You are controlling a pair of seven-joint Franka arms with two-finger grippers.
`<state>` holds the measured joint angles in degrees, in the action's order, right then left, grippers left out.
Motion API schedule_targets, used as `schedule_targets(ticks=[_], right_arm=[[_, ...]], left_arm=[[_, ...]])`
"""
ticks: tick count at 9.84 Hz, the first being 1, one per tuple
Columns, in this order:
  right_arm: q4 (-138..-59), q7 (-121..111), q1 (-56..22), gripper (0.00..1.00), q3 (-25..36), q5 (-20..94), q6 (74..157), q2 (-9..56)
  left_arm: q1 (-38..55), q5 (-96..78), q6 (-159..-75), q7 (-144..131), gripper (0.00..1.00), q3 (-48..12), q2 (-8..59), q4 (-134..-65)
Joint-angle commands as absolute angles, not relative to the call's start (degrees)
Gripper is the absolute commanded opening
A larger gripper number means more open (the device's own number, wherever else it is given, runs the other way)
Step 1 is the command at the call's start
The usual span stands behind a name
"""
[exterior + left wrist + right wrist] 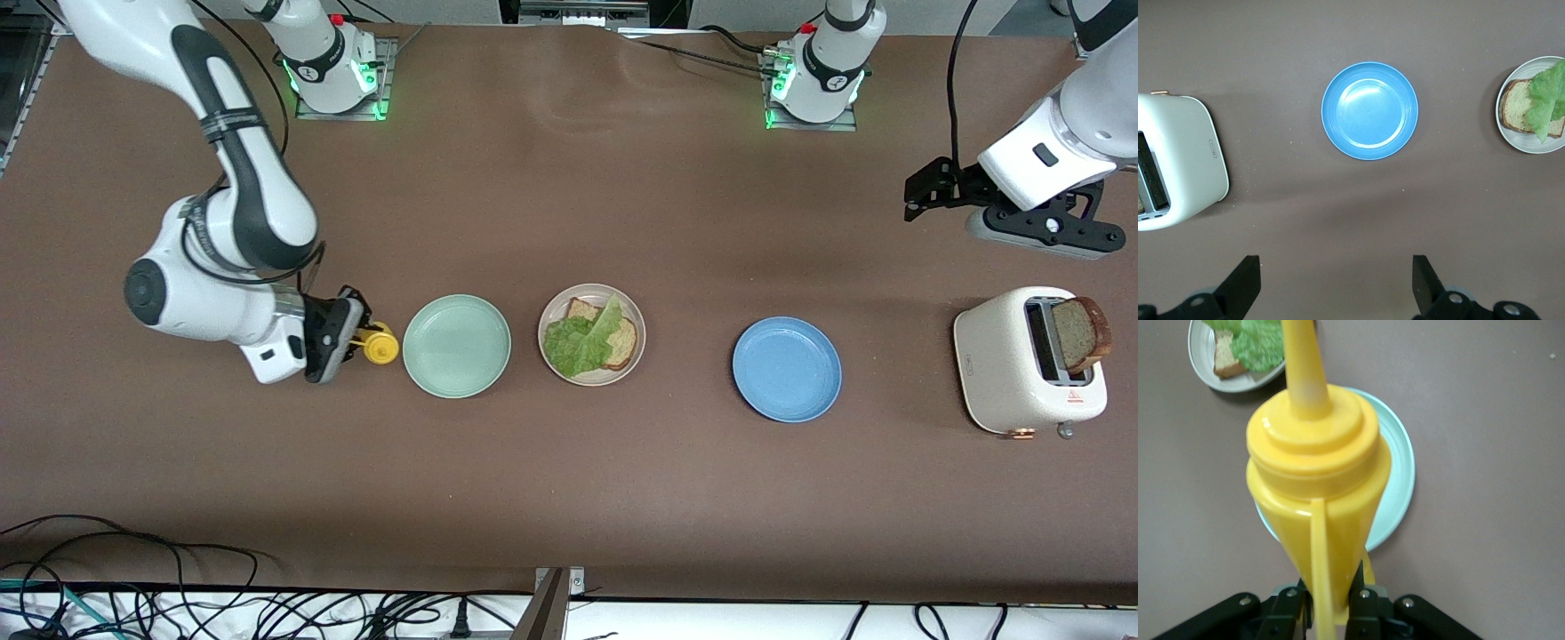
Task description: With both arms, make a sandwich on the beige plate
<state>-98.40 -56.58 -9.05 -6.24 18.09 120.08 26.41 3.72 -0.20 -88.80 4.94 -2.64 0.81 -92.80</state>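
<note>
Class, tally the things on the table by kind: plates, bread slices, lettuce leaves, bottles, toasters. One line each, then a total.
Plates: 3 (mint-green plate, beige plate, blue plate)
Bread slices: 2 (one on the beige plate, one in the toaster)
Lettuce leaves: 1
Yellow squeeze bottles: 1
Toasters: 1
Total: 8

Even, bright overhead light on the matte brown desk (pixel 569 498), soft short shadows under the round glossy blue plate (pixel 787 369) and the cream plastic toaster (pixel 1022 360), faint sheen on both, close yellow plastic squeeze bottle (pixel 1318 487) slightly soft in the right wrist view
</note>
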Motion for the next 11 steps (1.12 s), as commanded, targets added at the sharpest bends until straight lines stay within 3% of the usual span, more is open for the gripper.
schedule_targets(ticks=[1, 3, 11], right_arm=[[-94.4, -42.51, -13.78, 0.0, -6.94, 11.45, 117.6, 26.98], [-92.21, -33.97, -18.61, 0.0, -7.56, 4.69, 116.55, 28.29], [-70.15, -18.12, -33.91, 0.0, -8.26, -12.55, 95.55, 43.4]], left_arm=[[3.95, -0.79, -88.33, 4.66, 1.0, -2.64, -0.44, -93.43], [3.96, -0.79, -88.33, 4.57, 1.0, -2.81, -0.44, -93.43], [3.96, -0.79, -88.33, 4.57, 1.0, -2.64, -0.44, -93.51]])
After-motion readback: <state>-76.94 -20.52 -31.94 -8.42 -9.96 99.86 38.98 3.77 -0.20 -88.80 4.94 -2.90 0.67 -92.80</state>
